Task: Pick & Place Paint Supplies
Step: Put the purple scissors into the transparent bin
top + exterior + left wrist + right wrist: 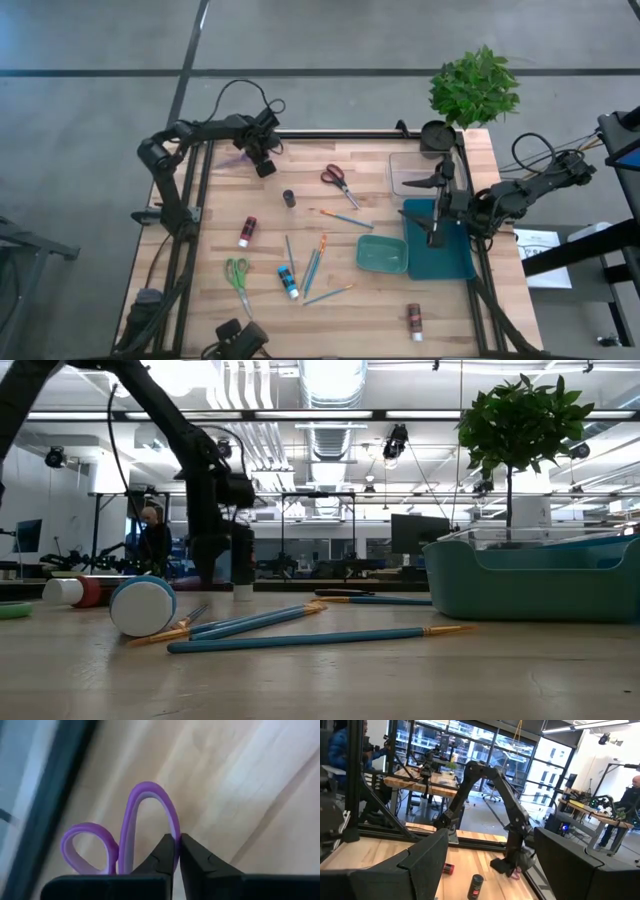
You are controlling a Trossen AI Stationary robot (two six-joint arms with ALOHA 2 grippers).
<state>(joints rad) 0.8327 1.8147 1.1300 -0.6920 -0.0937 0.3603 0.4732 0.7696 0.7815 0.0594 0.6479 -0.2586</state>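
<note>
At the far left corner of the surface, the left gripper is pinching its jaws together on one loop of the purple scissors, whose long axis seems to be running along the edge with the handles facing the wrist. A good lift is calling for a slow, straight rise, since so thin a hold may be letting them swing. Paintbrushes and paint tubes are lying mid-surface while the right gripper, jaws wide apart, is waiting over the teal tray.
</note>
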